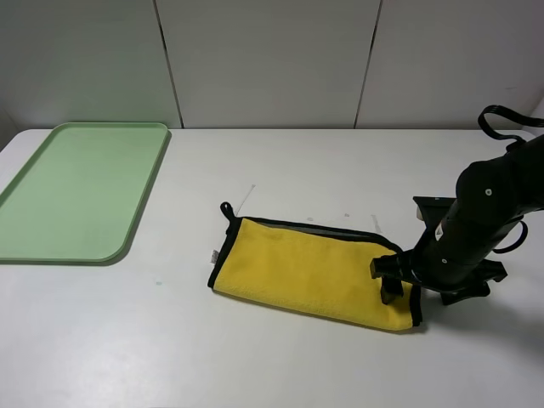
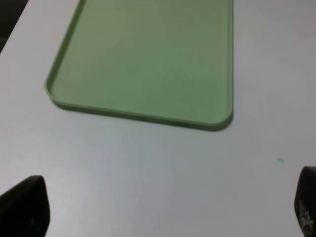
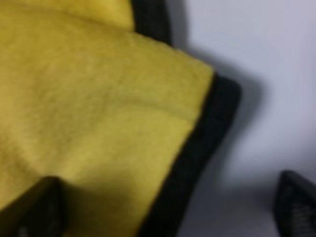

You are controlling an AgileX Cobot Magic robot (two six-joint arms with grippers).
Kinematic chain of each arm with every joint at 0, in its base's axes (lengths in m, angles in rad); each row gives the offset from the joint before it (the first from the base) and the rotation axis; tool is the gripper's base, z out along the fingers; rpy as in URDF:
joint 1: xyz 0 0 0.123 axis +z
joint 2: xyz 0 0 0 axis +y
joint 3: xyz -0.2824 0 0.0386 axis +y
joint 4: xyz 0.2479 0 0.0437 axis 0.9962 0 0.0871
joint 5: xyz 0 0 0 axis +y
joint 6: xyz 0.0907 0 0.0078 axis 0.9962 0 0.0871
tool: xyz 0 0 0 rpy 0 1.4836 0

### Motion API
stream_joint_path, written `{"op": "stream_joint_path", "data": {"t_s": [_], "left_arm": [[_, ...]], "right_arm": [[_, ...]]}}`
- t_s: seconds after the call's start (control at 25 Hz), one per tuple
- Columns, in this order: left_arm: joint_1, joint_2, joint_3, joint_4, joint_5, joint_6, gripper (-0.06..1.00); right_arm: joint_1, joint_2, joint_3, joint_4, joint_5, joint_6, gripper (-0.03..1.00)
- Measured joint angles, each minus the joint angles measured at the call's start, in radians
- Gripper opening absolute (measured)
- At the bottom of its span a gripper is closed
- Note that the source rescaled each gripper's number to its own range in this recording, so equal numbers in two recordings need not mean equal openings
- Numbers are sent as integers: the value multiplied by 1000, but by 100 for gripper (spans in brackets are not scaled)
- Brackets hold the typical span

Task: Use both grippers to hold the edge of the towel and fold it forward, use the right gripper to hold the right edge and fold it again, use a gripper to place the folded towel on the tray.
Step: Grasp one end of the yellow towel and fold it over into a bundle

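The yellow towel [image 1: 306, 272] with black trim lies folded once near the table's middle, its long side running left to right. My right gripper [image 1: 422, 291] is low at the towel's right edge. In the right wrist view [image 3: 168, 212] it is open, with one fingertip [image 3: 37, 210] over the yellow towel [image 3: 98, 108] and the other [image 3: 296, 205] over bare table, straddling the black trim [image 3: 210, 128]. The green tray [image 1: 81, 191] lies at the far left. My left gripper [image 2: 165, 210] is open and empty above bare table near the tray [image 2: 148, 54]; it is out of the exterior view.
The white table [image 1: 280, 170] carries only the towel and the tray. A small black hanging loop [image 1: 227, 209] sticks out at the towel's back left corner. A wall of grey panels stands behind the table.
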Motion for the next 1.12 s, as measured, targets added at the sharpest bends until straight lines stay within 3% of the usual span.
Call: {"op": "stream_joint_path", "data": {"t_s": [0.36, 0.76, 0.92, 1.12], "left_arm": [[0, 0, 0, 0, 0, 0, 100], [0, 0, 0, 1, 0, 0, 100], [0, 0, 0, 1, 0, 0, 100], [0, 0, 0, 1, 0, 0, 100]], "right_arm": [[15, 5, 0, 57, -55, -29, 5], [15, -26, -3, 50, -37, -45, 4], [11, -56, -76, -14, 153, -65, 4], [11, -74, -276, -140, 357, -74, 4]]}}
